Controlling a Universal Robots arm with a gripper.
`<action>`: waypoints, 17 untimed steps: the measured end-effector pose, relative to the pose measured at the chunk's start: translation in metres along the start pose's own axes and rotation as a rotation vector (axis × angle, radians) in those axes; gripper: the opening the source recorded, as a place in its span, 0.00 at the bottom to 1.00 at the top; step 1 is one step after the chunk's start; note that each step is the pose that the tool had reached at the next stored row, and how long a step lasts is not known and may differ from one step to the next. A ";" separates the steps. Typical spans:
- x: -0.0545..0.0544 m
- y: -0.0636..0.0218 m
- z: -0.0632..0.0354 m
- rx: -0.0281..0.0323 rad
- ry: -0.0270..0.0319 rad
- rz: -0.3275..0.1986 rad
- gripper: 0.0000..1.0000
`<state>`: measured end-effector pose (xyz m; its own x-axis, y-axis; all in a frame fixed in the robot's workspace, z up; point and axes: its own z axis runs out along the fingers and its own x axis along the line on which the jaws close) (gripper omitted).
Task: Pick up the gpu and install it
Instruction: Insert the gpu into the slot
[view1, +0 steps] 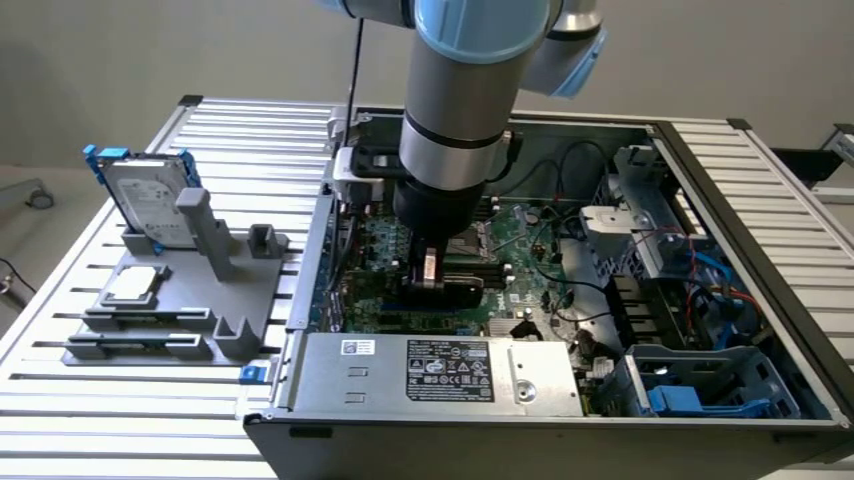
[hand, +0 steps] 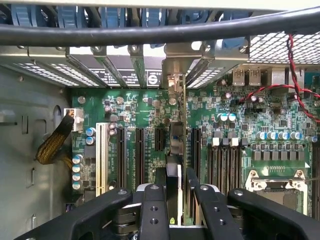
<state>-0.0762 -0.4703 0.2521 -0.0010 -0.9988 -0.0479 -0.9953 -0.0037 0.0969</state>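
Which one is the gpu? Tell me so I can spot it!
Find the open computer case, then the green motherboard inside. Over its long black slots, the pincer grips the gpu: a thin card standing on edge, black-shrouded, the one thing held.

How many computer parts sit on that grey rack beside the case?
4: a hard drive standing upright in a blue frame, a square silver chip lying flat in front of it, and two long thin memory sticks in the holders at the front. None seem hidden.

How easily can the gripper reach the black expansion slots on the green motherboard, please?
Probably yes: the gripper, clamping the thin black-shrouded gpu, hangs above those slots, nothing visibly between.
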 end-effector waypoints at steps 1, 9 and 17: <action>0.000 0.0000 0.0000 -0.0007 -0.0001 0.000 0.26; 0.000 0.0001 0.0005 -0.0062 -0.0002 0.000 0.26; 0.000 0.0003 -0.0015 -0.0124 -0.0002 0.001 0.46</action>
<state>-0.0763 -0.4703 0.2536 -0.0017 -0.9988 -0.0481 -0.9940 -0.0036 0.1093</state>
